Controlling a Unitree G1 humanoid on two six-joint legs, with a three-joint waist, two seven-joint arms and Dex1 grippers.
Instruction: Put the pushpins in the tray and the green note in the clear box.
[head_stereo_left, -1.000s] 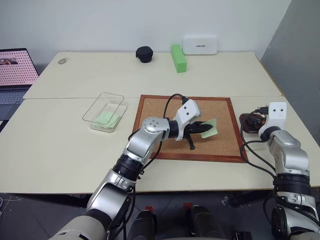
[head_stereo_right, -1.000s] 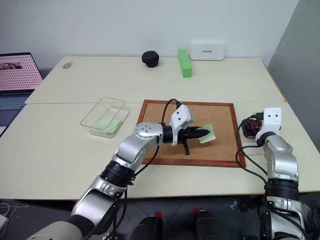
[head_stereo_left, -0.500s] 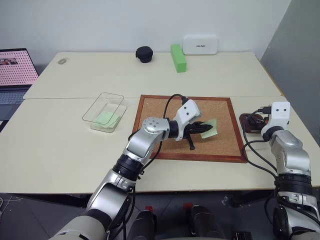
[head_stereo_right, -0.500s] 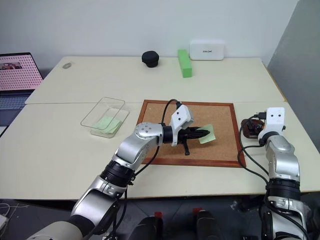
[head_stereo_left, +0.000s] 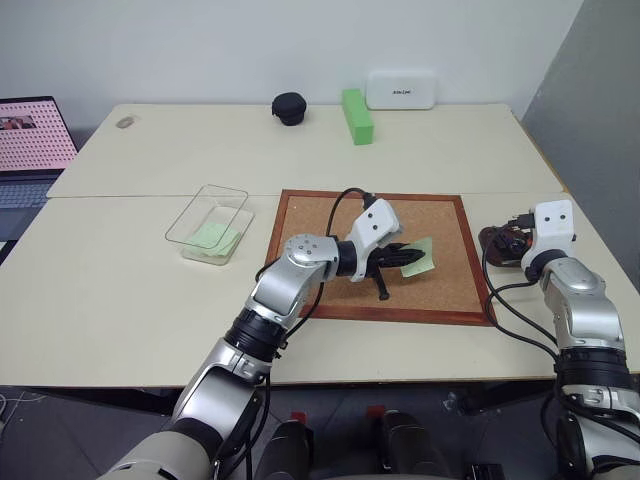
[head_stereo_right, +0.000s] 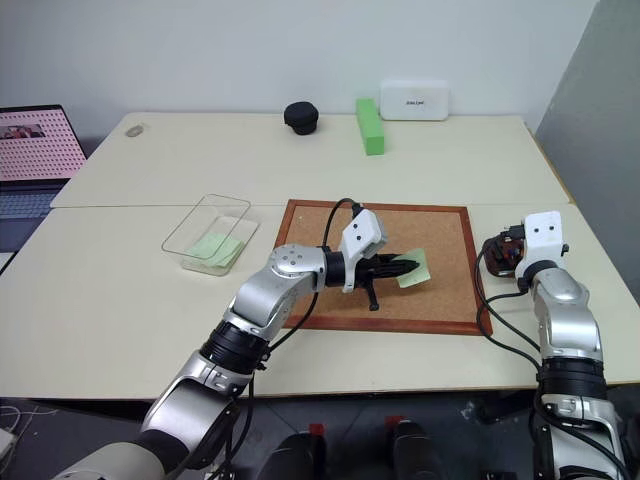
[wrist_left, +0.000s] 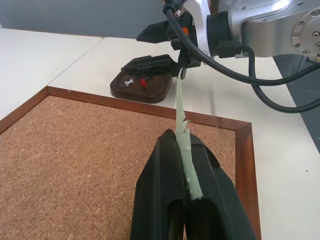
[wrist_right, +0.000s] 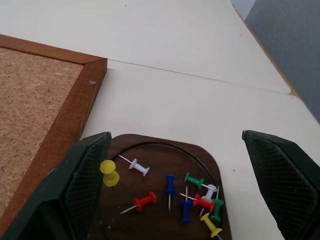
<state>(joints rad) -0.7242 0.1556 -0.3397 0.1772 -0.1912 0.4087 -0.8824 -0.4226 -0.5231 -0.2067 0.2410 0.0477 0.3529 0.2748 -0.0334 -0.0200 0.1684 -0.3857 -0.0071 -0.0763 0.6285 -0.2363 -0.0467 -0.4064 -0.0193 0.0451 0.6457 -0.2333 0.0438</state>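
While our left hand (head_stereo_left: 405, 258) pinches the green note (head_stereo_left: 419, 256) over the cork board (head_stereo_left: 455, 290), it could tear or slip before the clear box (head_stereo_left: 207, 222) at nine o'clock. Our right hand (wrist_right: 175, 170) hangs wide apart over the tray (wrist_right: 165, 165) of pushpins (wrist_right: 192, 195).

Green note (head_stereo_left: 418, 257) between left fingers (head_stereo_left: 398, 258)

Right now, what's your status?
Left gripper shut on green note. Right gripper open over tray, pushpins inside. Nothing blocking.
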